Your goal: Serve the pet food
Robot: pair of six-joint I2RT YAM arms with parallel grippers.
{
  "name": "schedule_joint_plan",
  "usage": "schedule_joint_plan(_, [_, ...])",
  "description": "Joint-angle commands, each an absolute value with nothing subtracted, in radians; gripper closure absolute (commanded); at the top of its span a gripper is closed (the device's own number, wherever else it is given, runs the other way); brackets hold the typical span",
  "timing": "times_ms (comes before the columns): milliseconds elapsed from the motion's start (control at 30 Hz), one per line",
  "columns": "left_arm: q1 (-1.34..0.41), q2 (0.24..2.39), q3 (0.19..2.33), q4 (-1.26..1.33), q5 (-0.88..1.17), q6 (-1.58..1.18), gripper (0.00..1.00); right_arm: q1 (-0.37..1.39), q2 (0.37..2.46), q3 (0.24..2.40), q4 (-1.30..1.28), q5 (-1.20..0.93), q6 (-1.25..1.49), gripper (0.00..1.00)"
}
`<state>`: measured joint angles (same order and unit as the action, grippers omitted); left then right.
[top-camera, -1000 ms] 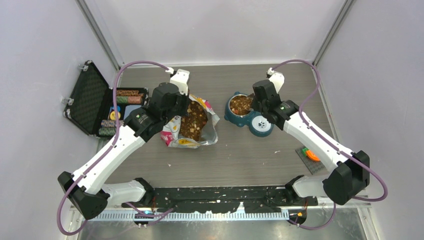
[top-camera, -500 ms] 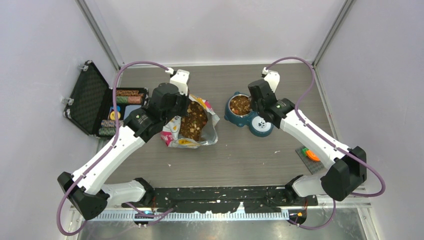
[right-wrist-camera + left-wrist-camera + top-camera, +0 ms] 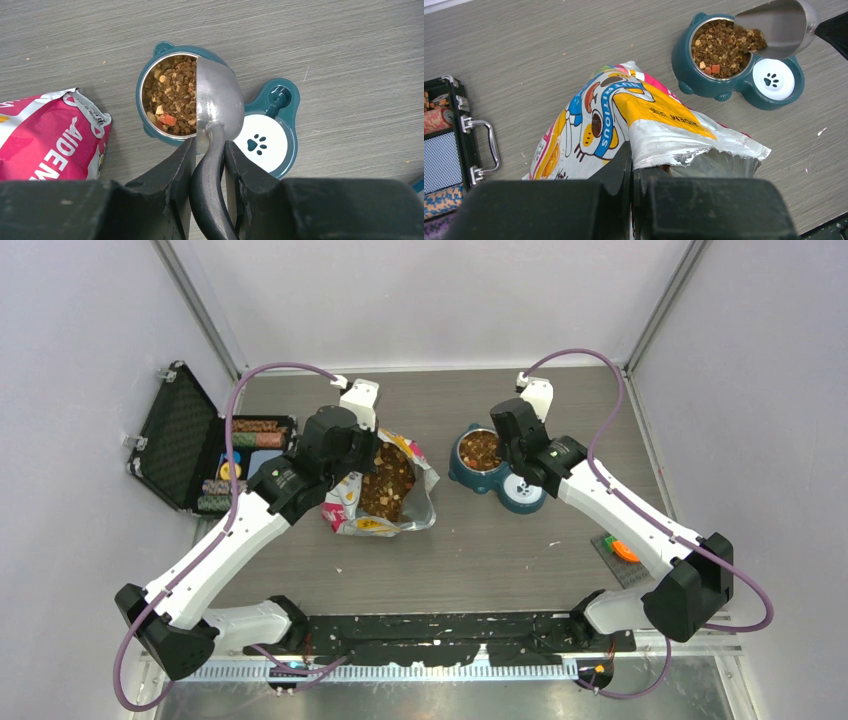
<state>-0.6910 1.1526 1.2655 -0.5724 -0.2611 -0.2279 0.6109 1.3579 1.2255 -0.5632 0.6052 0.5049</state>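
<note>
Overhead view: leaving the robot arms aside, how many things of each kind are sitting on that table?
Food bag: 1
Teal double feeder: 1
Open black case: 1
Grey pad with an orange piece: 1
Total: 4

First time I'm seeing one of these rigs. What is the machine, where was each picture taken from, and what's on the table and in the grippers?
The machine is two white robot arms, left arm and right arm, bolted at the near edge of the table. One picture looks down from above; the other two come from cameras on the wrists. The left gripper is shut on the open pet food bag. The right gripper holds a metal scoop, tipped over the pet food in the teal feeder. An open black case lies at the left.
</note>
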Motion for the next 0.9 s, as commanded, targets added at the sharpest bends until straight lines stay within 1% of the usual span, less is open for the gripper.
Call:
schedule_joint_plan(0, [-0.688,1.109,1.288,-0.422,-0.249,-0.232,1.0,0.618,1.358,1.272,-0.54,0.652,0.491,0.95])
schedule_joint_plan(500, [-0.686,1.113,1.289,-0.423,-0.248,-0.232,1.0,0.622,1.355,1.269,-0.559,0.655,0.465,0.95])
schedule_joint_plan(867, [-0.686,1.114,1.29,-0.422,-0.247,-0.232,1.0,0.623,1.308,1.249,-0.565,0.662,0.459,0.95])
